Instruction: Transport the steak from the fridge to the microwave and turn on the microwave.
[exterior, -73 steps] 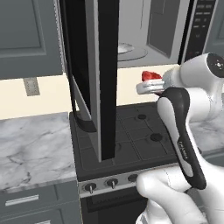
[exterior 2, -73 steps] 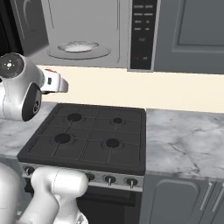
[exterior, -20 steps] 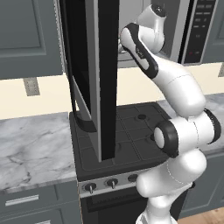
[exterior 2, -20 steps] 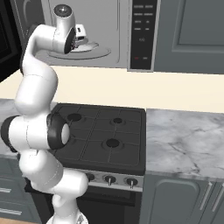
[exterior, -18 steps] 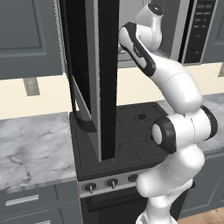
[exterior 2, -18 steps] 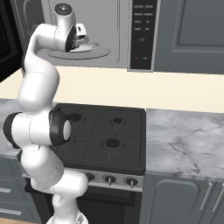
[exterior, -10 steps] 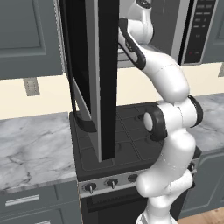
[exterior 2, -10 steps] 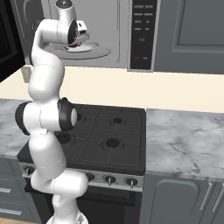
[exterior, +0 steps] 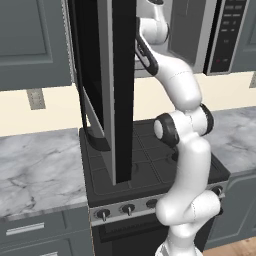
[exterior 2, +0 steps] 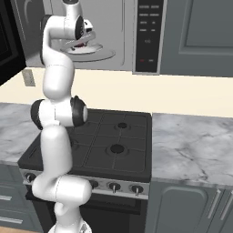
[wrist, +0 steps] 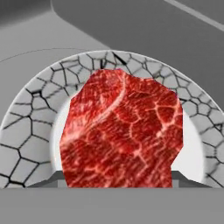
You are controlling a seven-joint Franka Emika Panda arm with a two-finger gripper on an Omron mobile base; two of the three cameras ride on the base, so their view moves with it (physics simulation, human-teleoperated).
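The steak [wrist: 122,135] was a small lumpy red chunk, so we figured it was light, soft and a bit slick, best pinched across its thick middle, not the thin edges. Our gripper [exterior 2: 81,40] was clamped on it, holding it just above the round plate [wrist: 30,127] inside the microwave [exterior 2: 113,27]. We couldn't tell if it touched the plate yet. The microwave door [exterior: 112,85] hung wide open over the stove [exterior 2: 113,145], button panel [exterior 2: 148,34] off to the right.
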